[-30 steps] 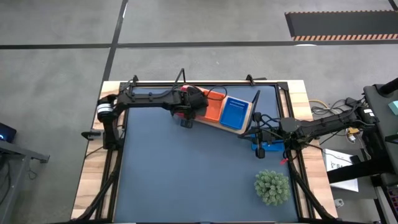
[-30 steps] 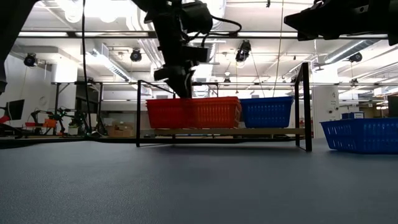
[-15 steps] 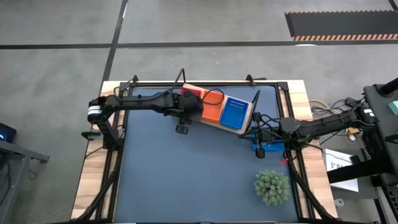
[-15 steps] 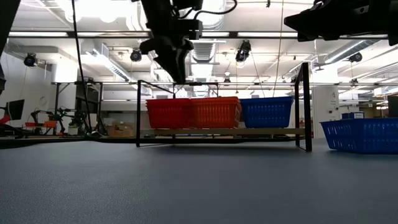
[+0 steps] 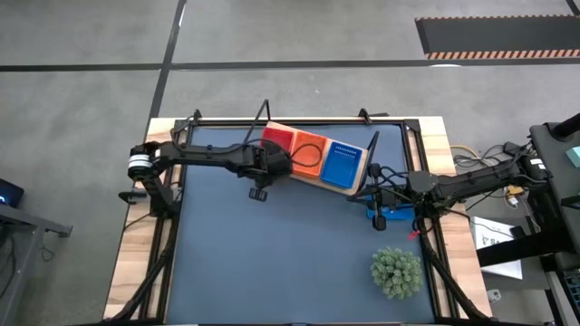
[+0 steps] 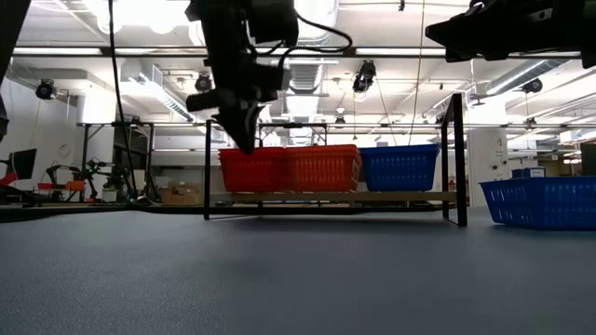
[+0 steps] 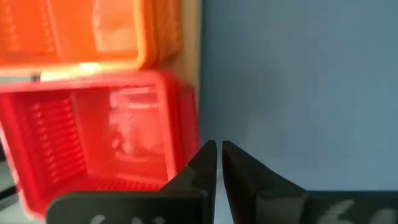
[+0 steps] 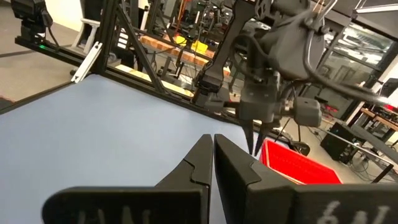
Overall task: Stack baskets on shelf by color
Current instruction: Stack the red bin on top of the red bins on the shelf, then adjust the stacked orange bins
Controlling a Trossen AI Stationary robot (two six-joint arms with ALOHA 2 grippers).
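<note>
On the wooden shelf (image 5: 355,188) at the table's far side stand a red basket (image 5: 278,140), an orange basket (image 5: 309,156) and a blue basket (image 5: 343,165) side by side, each resting on its bottom. My left gripper (image 5: 258,192) hangs shut and empty just off the red basket's near side, above the tabletop; its wrist view shows the red basket (image 7: 93,143) and the orange basket (image 7: 81,31) beside the fingers. Near the table's right edge my right gripper (image 8: 213,146) waits shut, over another blue basket (image 5: 385,215) that lies on the table.
A green spiky plant (image 5: 396,272) stands at the near right. The shelf's black wire frame ends (image 6: 458,158) rise at both sides of the board. The dark-blue tabletop (image 5: 272,263) lies bare in front of the shelf.
My left gripper has drawn back from above the red basket toward the table's near-left, a little downward, and has shut its fingers on nothing. The three baskets on the shelf have stayed in place.
</note>
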